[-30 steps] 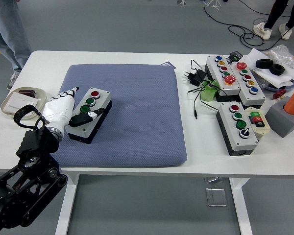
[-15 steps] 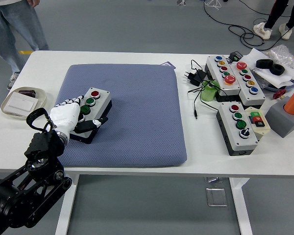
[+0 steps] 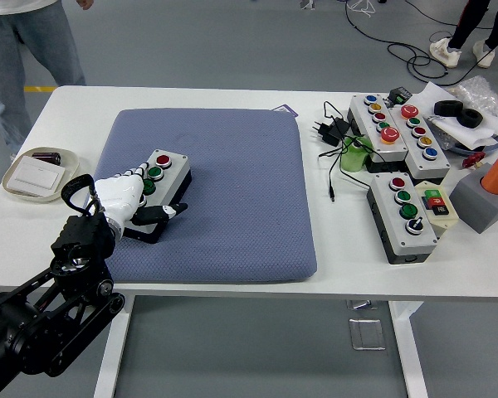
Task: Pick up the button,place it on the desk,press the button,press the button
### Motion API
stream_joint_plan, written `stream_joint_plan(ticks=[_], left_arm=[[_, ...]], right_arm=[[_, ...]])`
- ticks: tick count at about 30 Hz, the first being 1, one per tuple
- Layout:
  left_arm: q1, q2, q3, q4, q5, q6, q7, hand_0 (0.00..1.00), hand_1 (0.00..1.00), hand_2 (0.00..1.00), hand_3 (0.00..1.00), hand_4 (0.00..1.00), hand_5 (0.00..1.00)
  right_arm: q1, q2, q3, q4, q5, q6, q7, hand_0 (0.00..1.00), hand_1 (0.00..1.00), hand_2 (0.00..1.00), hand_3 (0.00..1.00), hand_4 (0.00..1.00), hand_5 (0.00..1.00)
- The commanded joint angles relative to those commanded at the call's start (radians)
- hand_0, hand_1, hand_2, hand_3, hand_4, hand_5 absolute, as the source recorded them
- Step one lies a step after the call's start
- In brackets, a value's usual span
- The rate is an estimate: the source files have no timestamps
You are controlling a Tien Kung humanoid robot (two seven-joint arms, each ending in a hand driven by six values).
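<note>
A grey button box [image 3: 169,163] with a red button and two green buttons on top lies on the blue mat [image 3: 232,182], at its left side. My left hand [image 3: 153,192], white with dark fingertips, lies on the near end of the box. Its fingers [image 3: 138,172] stretch over the box top towards the green buttons, and the thumb sticks out to the right over the box's near edge. The hand covers the near half of the box. The right arm is out of view.
A white dish [image 3: 33,177] sits left of the mat. At the right are several more button boxes [image 3: 402,215], black cables [image 3: 336,133], a green cup [image 3: 354,155] and a grey block with an orange cylinder [image 3: 490,195]. A person's legs [image 3: 17,50] are at the far left corner.
My left hand has moved down, from beside the box onto its top. The box has shifted slightly to the right. The person at the far left has stepped closer.
</note>
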Motion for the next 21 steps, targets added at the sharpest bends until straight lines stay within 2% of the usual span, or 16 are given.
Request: stream_joint_plan(ticks=[2, 3, 7, 8, 9, 14, 15, 20, 21], left_arm=[[-0.005, 0.001, 0.001, 0.003, 0.0, -0.011, 0.0, 0.544, 0.757, 0.9, 0.963, 0.998, 0.822], [-0.008, 0.003, 0.001, 0.006, 0.0, -0.017, 0.0, 0.417, 0.628, 0.788, 0.829, 0.998, 0.785], [-0.015, 0.008, -0.001, 0.011, 0.0, -0.024, 0.0, 0.417, 0.628, 0.788, 0.829, 0.998, 0.785], [-0.017, 0.009, 0.0, 0.012, 0.0, -0.017, 0.0, 0.417, 0.628, 0.788, 0.829, 0.998, 0.785], [-0.019, 0.01, 0.001, 0.012, 0.0, -0.01, 0.0, 0.332, 0.548, 0.702, 0.8, 0.998, 0.771], [-0.023, 0.007, 0.004, 0.017, 0.0, 0.014, 0.0, 0.332, 0.548, 0.702, 0.8, 0.998, 0.771], [-0.023, 0.006, 0.004, 0.019, 0.0, 0.016, 0.0, 0.26, 0.467, 0.601, 0.758, 0.998, 0.77], [-0.024, 0.009, 0.008, 0.021, 0.0, 0.026, 0.0, 0.26, 0.467, 0.601, 0.758, 0.998, 0.77], [-0.024, 0.01, 0.008, 0.021, 0.0, 0.028, 0.0, 0.213, 0.416, 0.529, 0.695, 0.998, 0.731]], right_arm=[[0.0, 0.0, -0.001, 0.0, 0.001, -0.001, 0.0, 0.627, 0.477, 0.539, 0.582, 0.279, 0.022], [0.0, 0.0, -0.003, 0.0, 0.002, -0.001, 0.001, 0.627, 0.477, 0.539, 0.582, 0.279, 0.022], [0.0, -0.001, -0.005, 0.0, 0.004, -0.001, 0.002, 0.627, 0.477, 0.539, 0.582, 0.279, 0.022], [0.0, -0.001, -0.004, 0.0, 0.003, -0.001, 0.002, 0.627, 0.477, 0.539, 0.582, 0.279, 0.022], [0.001, -0.001, -0.004, 0.0, 0.003, -0.001, 0.002, 0.627, 0.477, 0.539, 0.582, 0.279, 0.022], [0.002, -0.001, -0.001, 0.0, 0.0, -0.001, 0.002, 0.627, 0.477, 0.539, 0.582, 0.279, 0.022], [0.002, -0.001, 0.0, 0.0, -0.001, -0.001, 0.001, 0.627, 0.477, 0.539, 0.582, 0.28, 0.022], [0.002, -0.001, 0.002, 0.0, -0.004, -0.001, 0.001, 0.627, 0.477, 0.539, 0.582, 0.28, 0.022], [0.002, -0.001, 0.002, 0.0, -0.004, -0.001, 0.001, 0.627, 0.477, 0.539, 0.582, 0.28, 0.022]])
